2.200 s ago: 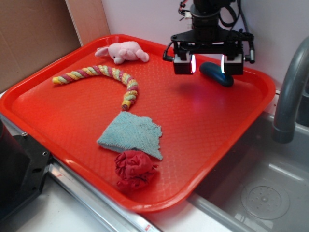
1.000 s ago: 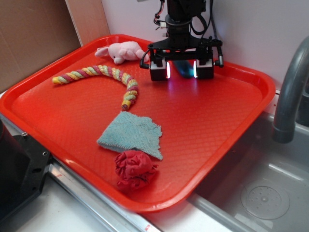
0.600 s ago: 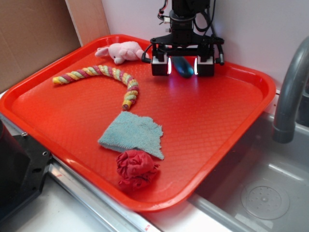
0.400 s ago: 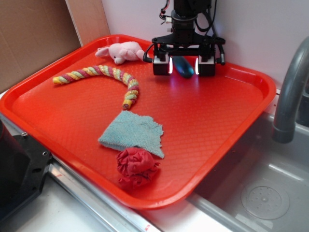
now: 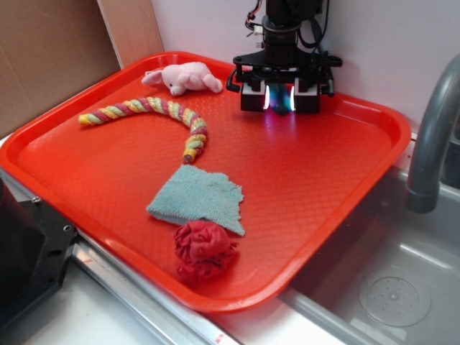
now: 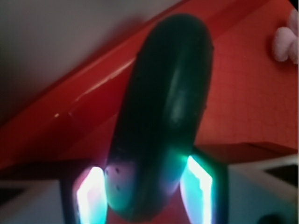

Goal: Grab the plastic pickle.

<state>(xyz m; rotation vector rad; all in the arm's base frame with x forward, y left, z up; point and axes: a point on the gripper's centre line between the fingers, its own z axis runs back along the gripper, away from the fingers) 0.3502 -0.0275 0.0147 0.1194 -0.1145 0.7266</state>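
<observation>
The plastic pickle [image 5: 279, 98] is a dark teal-green glossy oblong lying at the far edge of the red tray [image 5: 323, 187]. My gripper [image 5: 279, 102] is down over it with one finger on each side. In the wrist view the pickle [image 6: 163, 107] fills the gap between the two lit pads [image 6: 91, 196], which press against its sides near its near end. Its far end points toward the tray rim and the white wall. My gripper [image 6: 145, 191] is closed on it at tray level.
A pink plush toy [image 5: 185, 77] lies left of the gripper. A striped twisted rope [image 5: 154, 111], a blue cloth [image 5: 198, 198] and a crumpled red cloth [image 5: 203, 248] lie on the tray. A grey faucet [image 5: 431, 136] and a sink [image 5: 388, 287] are at the right.
The gripper moved left from the tray's back right, came down over the pickle, and its fingers have narrowed onto it. The pickle now lies end-on between them.
</observation>
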